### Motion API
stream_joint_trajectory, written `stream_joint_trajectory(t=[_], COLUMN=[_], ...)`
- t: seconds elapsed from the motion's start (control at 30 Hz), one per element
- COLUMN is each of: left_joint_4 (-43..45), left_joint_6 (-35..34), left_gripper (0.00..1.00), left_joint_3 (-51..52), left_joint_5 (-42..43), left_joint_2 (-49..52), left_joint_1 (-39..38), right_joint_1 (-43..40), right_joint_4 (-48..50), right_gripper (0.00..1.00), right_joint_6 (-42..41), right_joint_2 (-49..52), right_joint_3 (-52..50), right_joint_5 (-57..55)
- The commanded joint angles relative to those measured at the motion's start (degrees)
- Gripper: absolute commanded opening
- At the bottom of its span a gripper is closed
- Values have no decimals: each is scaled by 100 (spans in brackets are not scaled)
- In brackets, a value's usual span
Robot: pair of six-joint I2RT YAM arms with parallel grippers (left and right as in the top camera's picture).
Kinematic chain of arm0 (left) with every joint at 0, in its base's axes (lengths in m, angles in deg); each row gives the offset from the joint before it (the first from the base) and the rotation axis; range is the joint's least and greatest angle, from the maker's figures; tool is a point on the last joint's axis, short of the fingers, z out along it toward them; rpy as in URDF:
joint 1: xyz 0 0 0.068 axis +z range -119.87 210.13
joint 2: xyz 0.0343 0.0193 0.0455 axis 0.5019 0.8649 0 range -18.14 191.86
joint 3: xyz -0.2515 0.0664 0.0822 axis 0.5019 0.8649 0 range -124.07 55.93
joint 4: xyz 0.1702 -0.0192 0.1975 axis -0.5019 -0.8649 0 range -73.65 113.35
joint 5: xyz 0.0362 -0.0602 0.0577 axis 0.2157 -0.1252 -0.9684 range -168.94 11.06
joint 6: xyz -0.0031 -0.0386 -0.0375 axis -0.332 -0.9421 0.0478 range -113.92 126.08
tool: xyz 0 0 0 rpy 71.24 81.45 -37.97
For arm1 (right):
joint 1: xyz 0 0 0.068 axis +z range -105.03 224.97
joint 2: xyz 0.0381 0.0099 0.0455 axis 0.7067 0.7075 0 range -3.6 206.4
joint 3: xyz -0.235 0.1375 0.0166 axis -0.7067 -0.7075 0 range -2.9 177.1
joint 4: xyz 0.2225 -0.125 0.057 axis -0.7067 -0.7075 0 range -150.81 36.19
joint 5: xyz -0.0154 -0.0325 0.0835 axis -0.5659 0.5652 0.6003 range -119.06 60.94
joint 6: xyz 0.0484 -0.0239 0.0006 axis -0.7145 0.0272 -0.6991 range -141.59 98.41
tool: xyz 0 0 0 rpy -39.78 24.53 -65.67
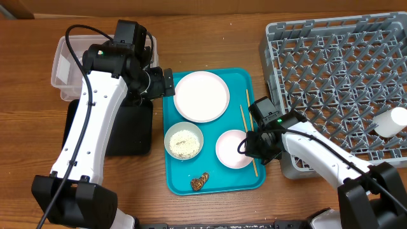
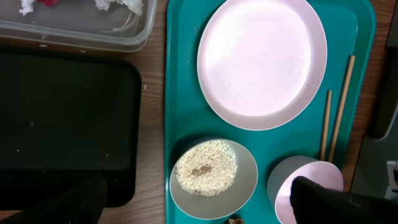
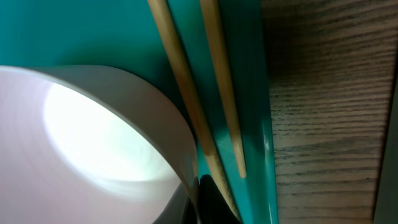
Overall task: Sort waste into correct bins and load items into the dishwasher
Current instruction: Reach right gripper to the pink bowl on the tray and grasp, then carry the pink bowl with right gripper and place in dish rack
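On the teal tray [image 1: 222,179] lie a flat white plate [image 1: 201,95], a bowl of rice [image 1: 184,140], an empty pink bowl [image 1: 230,147], two chopsticks [image 1: 248,124] and a brown lump [image 1: 200,182]. My right gripper [image 1: 253,145] is shut on the pink bowl's right rim; in the right wrist view the bowl wall [image 3: 93,124] stands between the dark fingers [image 3: 214,202], with the chopsticks [image 3: 186,106] right beside. My left gripper [image 1: 166,81] hangs open above the tray's left edge, its fingers [image 2: 62,202] wide apart beside the white plate.
The clear tub [image 1: 67,70] at far left holds white napkin scraps [image 2: 118,5] and a red wrapper [image 2: 45,2]. The black tray [image 1: 130,130] lies just in front of it. The grey dish rack [image 1: 343,83] fills the right side, a white object [image 1: 391,121] at its edge.
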Motion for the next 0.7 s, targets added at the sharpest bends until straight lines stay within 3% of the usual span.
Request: stream_joint_trajectory(t=[0.0,0.33,0.5,0.67], left_joint_4=[24,22,24,26], left_joint_6=[-59,-57,-52,-11], left_gripper=[96,96,97,97], left_joint_3=[-83,-83,-83,-83], left_joint_5=[-59,-59,-66,-66], left_joint_2=[-74,-74,-74,-74], left_joint_1=[-42,-42,-39,-39], right_joint_1=[22,15,15,-103], right_joint_4=[-20,-1095,-1392,-970], right_gripper=[4,4,4,4], right_joint_6=[-52,319,466,492], right_joint_2=[-9,-306,-629,-791], right_joint_3=[17,1554,2732,3274], right_joint_5=[-85,-638,-2428,-4551])
